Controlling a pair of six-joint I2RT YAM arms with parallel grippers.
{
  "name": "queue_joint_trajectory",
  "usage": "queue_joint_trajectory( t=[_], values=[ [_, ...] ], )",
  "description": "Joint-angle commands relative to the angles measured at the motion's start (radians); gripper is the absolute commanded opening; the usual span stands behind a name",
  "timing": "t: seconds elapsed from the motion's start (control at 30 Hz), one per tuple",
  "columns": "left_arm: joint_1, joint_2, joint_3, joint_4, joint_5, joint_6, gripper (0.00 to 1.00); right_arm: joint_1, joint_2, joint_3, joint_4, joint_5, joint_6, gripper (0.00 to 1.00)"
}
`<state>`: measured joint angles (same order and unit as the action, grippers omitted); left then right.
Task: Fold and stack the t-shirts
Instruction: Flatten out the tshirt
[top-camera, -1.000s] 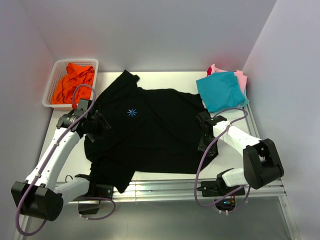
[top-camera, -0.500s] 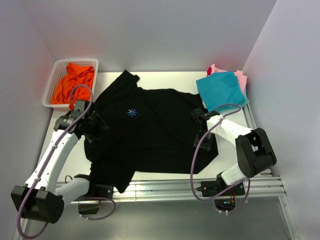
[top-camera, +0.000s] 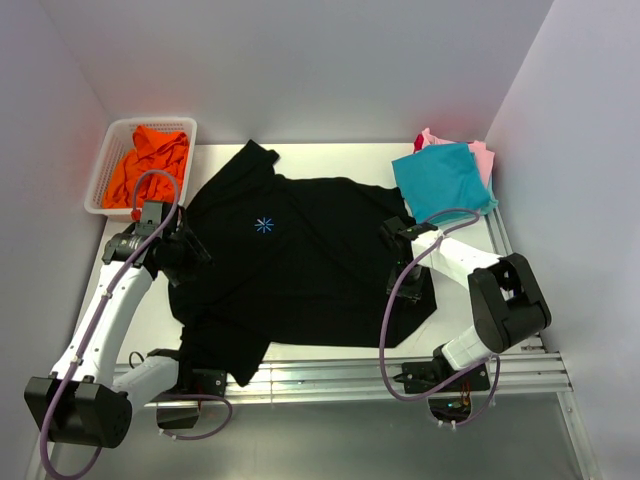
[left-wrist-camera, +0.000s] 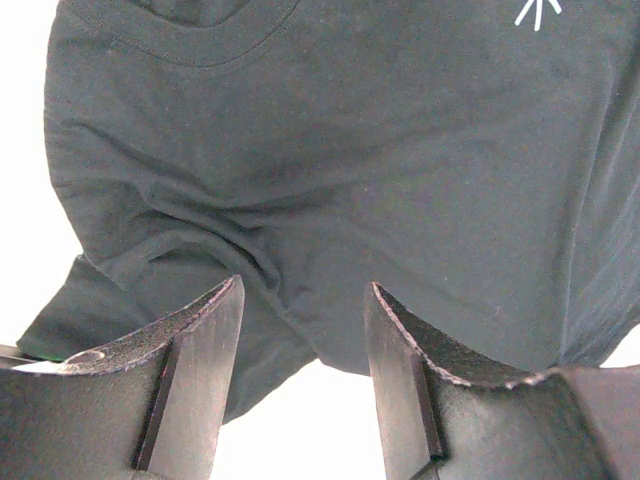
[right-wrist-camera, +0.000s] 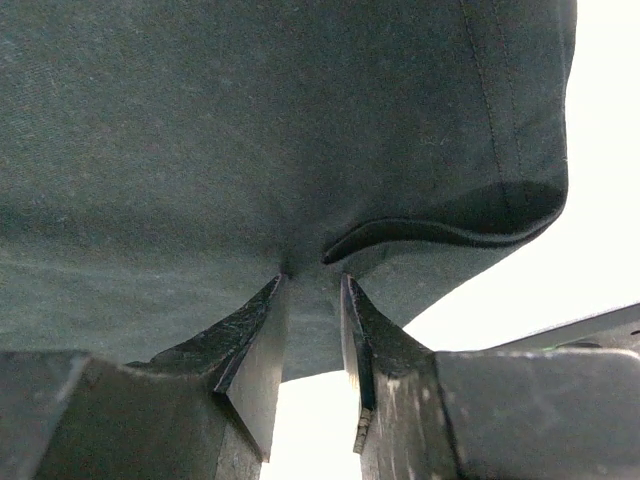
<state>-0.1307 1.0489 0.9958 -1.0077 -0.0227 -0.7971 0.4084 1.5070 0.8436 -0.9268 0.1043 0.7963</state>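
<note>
A large black t-shirt (top-camera: 300, 270) with a light-blue starburst logo (top-camera: 264, 224) lies spread across the table's middle. My left gripper (top-camera: 188, 250) is open at its left edge; in the left wrist view the shirt's edge (left-wrist-camera: 330, 200) lies just past the parted fingertips of the gripper (left-wrist-camera: 305, 286). My right gripper (top-camera: 393, 234) is at the shirt's right edge; in the right wrist view the gripper (right-wrist-camera: 312, 280) is slightly open at a fold of the black cloth (right-wrist-camera: 250, 150). A teal t-shirt (top-camera: 443, 181) lies on pink (top-camera: 483, 155) and red (top-camera: 418, 143) ones at the back right.
A white mesh basket (top-camera: 105, 165) at the back left holds a crumpled orange t-shirt (top-camera: 150, 165). Walls close in on the left, back and right. The metal table rail (top-camera: 330, 375) runs along the near edge by the arm bases.
My right gripper has slid left onto the black shirt's right edge. My left gripper has drawn back a little to the left. The shirt has hardly shifted.
</note>
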Motion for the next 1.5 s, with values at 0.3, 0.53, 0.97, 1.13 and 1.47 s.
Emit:
queue_joint_trajectory(
  t=[0.3, 0.53, 0.97, 1.13, 1.47],
  values=[
    [0.013, -0.015, -0.013, 0.014, 0.013, 0.026, 0.57, 0.009, -0.022, -0.041, 0.011, 0.035, 0.021, 0.31],
    [0.013, -0.016, -0.017, 0.015, 0.03, 0.024, 0.57, 0.009, -0.028, -0.051, 0.013, 0.04, 0.023, 0.22],
    [0.013, -0.023, -0.028, 0.018, 0.03, 0.026, 0.57, 0.009, -0.086, -0.071, -0.023, 0.06, 0.032, 0.0],
    [0.013, -0.026, -0.042, 0.026, 0.038, 0.022, 0.57, 0.009, -0.154, -0.083, -0.058, 0.067, 0.043, 0.0],
    [0.014, -0.02, -0.049, 0.046, 0.046, 0.03, 0.57, 0.009, -0.287, -0.133, -0.147, 0.074, 0.076, 0.0]
  ],
)
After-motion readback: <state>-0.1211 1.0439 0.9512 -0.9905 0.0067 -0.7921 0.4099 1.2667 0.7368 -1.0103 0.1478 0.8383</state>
